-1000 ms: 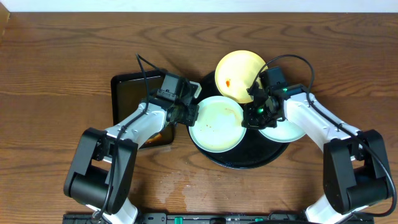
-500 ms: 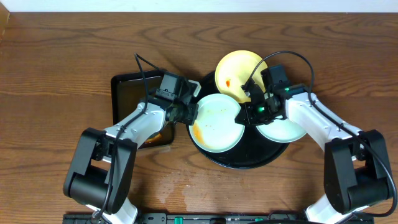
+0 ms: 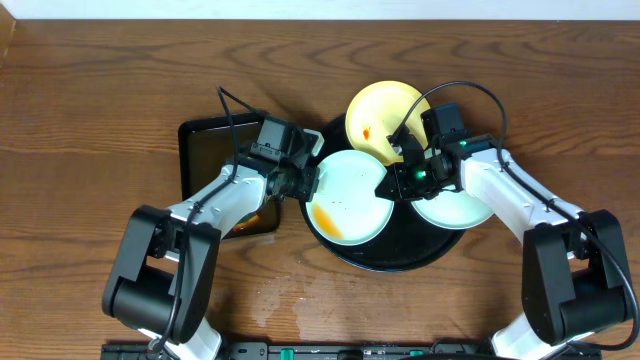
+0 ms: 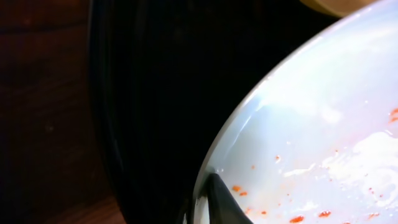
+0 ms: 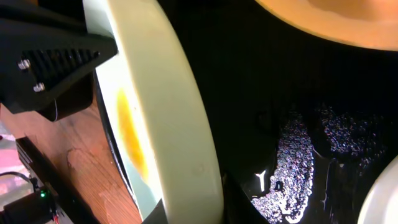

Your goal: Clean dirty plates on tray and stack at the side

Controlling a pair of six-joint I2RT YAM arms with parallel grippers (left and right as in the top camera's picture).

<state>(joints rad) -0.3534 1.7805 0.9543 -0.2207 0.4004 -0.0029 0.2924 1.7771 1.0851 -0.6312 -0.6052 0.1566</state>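
From overhead, the round black tray (image 3: pixel 400 252) sat on the wooden counter (image 3: pixel 100 80), with a smaller rectangular black tray (image 3: pixel 205 150) just to its left. The mint plate (image 3: pixel 352 185) lay over the left part of the round tray, an orange smear (image 3: pixel 326 219) on its near-left part. The left hand (image 3: pixel 307 181) was pinched on that plate's left rim, and the right hand (image 3: pixel 393 184) met its right rim. The yellow plate (image 3: pixel 384 120), with a small orange spot, rested at the tray's far side. A second mint plate (image 3: pixel 458 210) lay on the tray's right part, partly under the right arm.

In the left wrist view, one dark fingertip (image 4: pixel 221 202) pressed on the mint plate's pale rim. Orange specks dotted the wet-looking surface, and the glossy black tray showed beside it.

In the right wrist view, the mint plate's thick rim (image 5: pixel 180 124) ran between the right hand's two dark fingers (image 5: pixel 231 202), which were narrowed onto it. The orange smear showed on the plate's face. The yellow plate filled the upper right corner.
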